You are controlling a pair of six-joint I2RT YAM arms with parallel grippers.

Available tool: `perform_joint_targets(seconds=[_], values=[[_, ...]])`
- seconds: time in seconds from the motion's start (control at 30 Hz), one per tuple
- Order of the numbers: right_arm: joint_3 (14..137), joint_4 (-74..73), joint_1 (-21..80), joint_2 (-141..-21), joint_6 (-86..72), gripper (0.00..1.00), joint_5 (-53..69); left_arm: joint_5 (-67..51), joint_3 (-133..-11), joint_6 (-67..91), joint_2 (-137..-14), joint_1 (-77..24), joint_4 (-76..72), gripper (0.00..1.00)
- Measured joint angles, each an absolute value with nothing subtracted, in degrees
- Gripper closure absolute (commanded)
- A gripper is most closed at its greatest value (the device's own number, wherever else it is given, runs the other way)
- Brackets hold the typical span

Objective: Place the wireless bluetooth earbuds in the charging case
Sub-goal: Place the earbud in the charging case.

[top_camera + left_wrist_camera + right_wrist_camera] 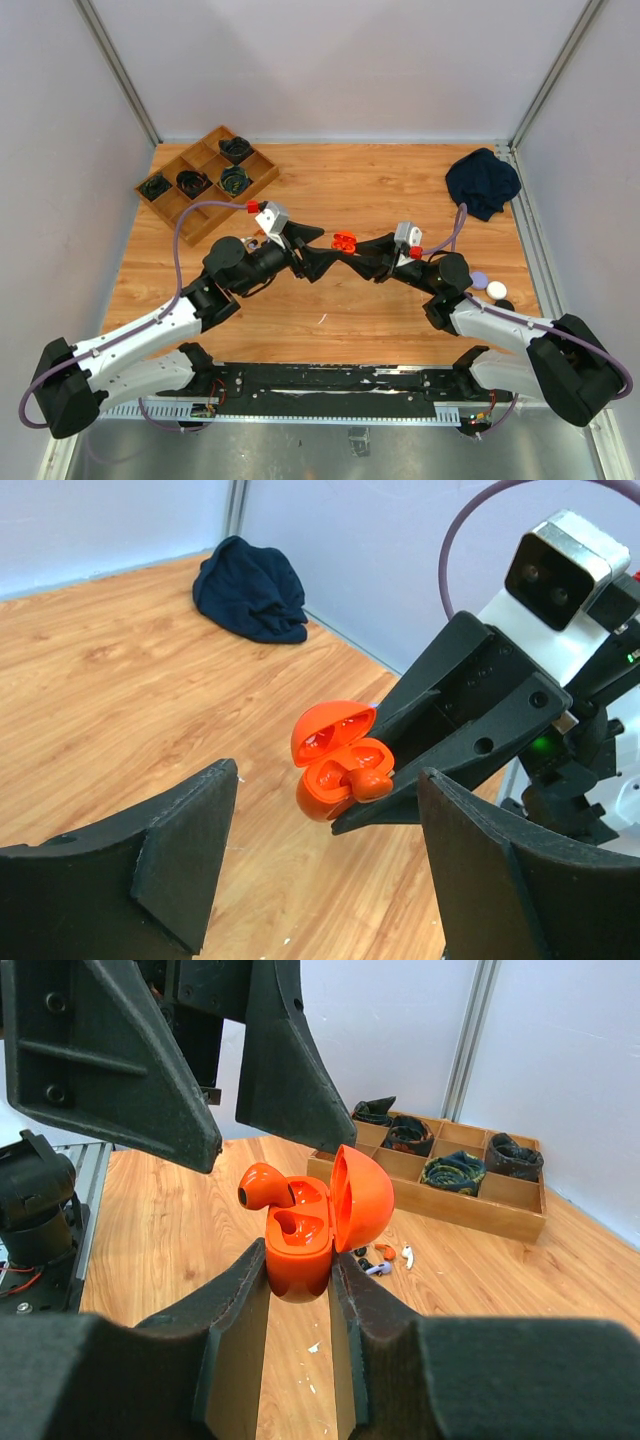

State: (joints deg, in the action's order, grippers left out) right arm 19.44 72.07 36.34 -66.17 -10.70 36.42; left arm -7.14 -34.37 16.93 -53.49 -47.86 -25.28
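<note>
Half inside orange case (300,1256), orange earbud (264,1185)

Two arms stretch inward from their bases, elbows bent, and meet fingertip to fingertip. The right gripper (300,1265) is clamped on the orange charging case (300,1245), with one finger pressed against each side of its lower half. Directly ahead of it, the left gripper (328,780) faces it head-on with its fingers (180,850) spread wide. Their tips stop just short of the case and touch nothing. Each wrist camera sits on top of its gripper.
</note>
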Motion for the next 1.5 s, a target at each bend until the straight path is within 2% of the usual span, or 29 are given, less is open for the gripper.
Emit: perform_joint_targets(seconds=[0.27,0.57,1.1,1.2,1.5], values=[[19.44,71.94,36.34,-66.15,-10.52,0.91,36.03,-6.76,-35.75,18.33,-55.51,-48.07,-24.99,0.18],[19.44,71.42,36.34,-65.63,-10.24,0.91,35.75,-2.63,-37.56,16.95,-57.06,-49.36,-20.51,0.24],[19.31,69.97,36.34,-65.45,-10.02,0.91,34.87,4.45,-38.37,16.56,-55.31,-49.65,-13.89,0.25],[19.29,70.00,36.34,-65.45,-10.00,0.91,34.87,5.41,-38.37,16.56,-54.54,-49.65,-12.95,0.22],[17.37,69.17,36.34,-64.73,-8.29,0.92,33.95,10.72,-38.96,16.45,-53.65,-48.71,-7.31,0.01]])
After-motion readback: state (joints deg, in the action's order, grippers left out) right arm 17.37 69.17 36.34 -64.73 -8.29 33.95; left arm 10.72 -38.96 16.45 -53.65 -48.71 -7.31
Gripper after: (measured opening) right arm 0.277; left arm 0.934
